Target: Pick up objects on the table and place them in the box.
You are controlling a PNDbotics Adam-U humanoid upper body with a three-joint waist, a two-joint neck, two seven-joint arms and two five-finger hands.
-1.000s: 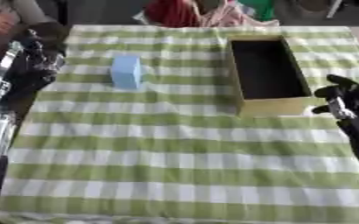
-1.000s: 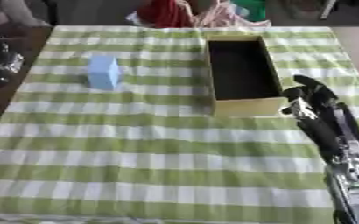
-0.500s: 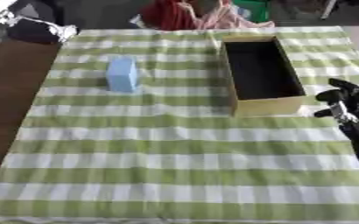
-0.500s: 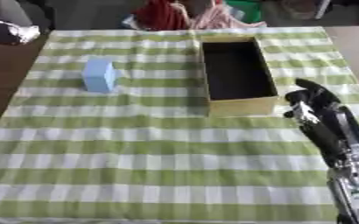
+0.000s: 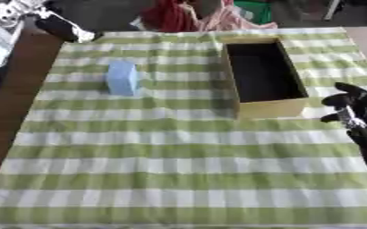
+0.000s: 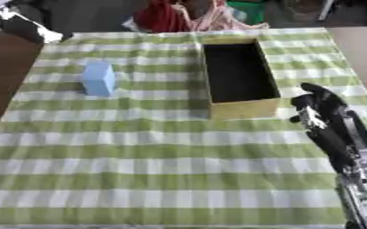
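Nearest, on the right side, the robot's right hand (image 6: 321,108) hangs over the green-and-white checked cloth (image 5: 179,170) that covers the worktop. Its fingers look loosely curled with nothing between them, and its dark forearm runs back to the near right corner. It sits just right of the near end of the box, apart from it.

Further out, one long open box (image 5: 262,76) with tan walls and a dark inside lies lengthwise, right of centre; nothing can be seen inside it. To the left, well apart from the box, stands one pale blue block (image 5: 123,78), upright on the cloth, with bare cloth between it and the box. No writing can be read on either.

At the far left corner a dark shape with a white tip (image 5: 61,29), perhaps the left hand, reaches over the worktop's bare brown edge (image 5: 14,89); whether fingers are spread or curled cannot be told. Beyond the far edge lies a heap of red and pink cloth (image 5: 190,18), with something green (image 5: 253,10) to its right.
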